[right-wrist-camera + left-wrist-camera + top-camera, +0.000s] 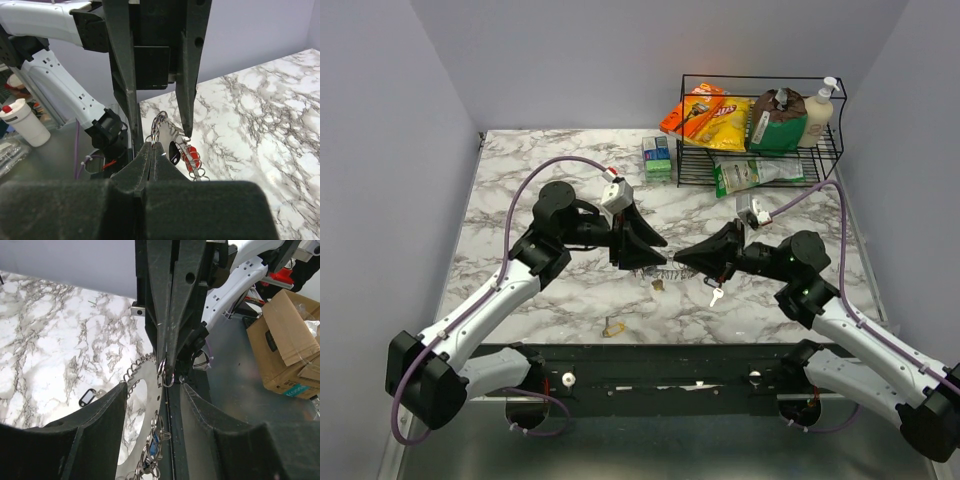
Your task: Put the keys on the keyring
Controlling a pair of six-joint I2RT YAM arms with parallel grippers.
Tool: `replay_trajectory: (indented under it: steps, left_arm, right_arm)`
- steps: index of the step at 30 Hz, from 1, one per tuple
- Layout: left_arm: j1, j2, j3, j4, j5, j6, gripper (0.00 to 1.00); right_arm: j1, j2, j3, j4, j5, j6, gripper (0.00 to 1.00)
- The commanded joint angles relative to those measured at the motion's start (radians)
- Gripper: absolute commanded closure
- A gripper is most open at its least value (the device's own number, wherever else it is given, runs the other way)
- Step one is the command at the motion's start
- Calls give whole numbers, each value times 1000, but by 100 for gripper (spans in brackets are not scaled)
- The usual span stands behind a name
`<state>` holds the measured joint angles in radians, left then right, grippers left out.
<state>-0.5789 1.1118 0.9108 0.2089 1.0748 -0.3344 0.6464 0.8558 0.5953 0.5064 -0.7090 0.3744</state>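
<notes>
At the keyring's (pixel 670 268) upper rim, the right gripper (pixel 151 147) has its jaws clenched on the thin wire, holding the ring off the marble-patterned tabletop (pixel 520 200). The left gripper (pixel 153 388) faces it with jaws parted, one finger on either side of the ring. I cannot tell whether those fingers press on the ring or merely flank it. The likeliest failure, as I judge it, is slip. The ring is a slender, smooth silver wire pinched between hard, matte black fingers that taper to narrow wedges, so the contact patch is small. The small wire rings along the keyring hang loosely and could swing or twist it out of the pinch. If the left jaws close, they may also catch the small wire rings and jam them or lever the ring sideways. The keys are thin stamped metal, flat and glossy, and a few carry rounded red plastic heads (pixel 190 157). Three loose keys (pixel 658 284) lie on the near side of the keyring, one just beside it and the others farther off. Being flat on a slick surface, they will probably skid rather than lift.
</notes>
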Motion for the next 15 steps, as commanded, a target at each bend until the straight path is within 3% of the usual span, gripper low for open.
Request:
replay_trajectory:
  steps: [1, 8, 15]
  left_arm:
    - [-1, 19, -6, 20, 14, -2, 45]
    - [-21, 34, 7, 21, 7, 3, 51]
    - [-44, 51, 25, -12, -13, 26, 70]
  right_arm:
    - [1, -27, 12, 72, 17, 6, 100]
    - [1, -23, 12, 72, 13, 6, 100]
    - [1, -12, 15, 72, 5, 3, 100]
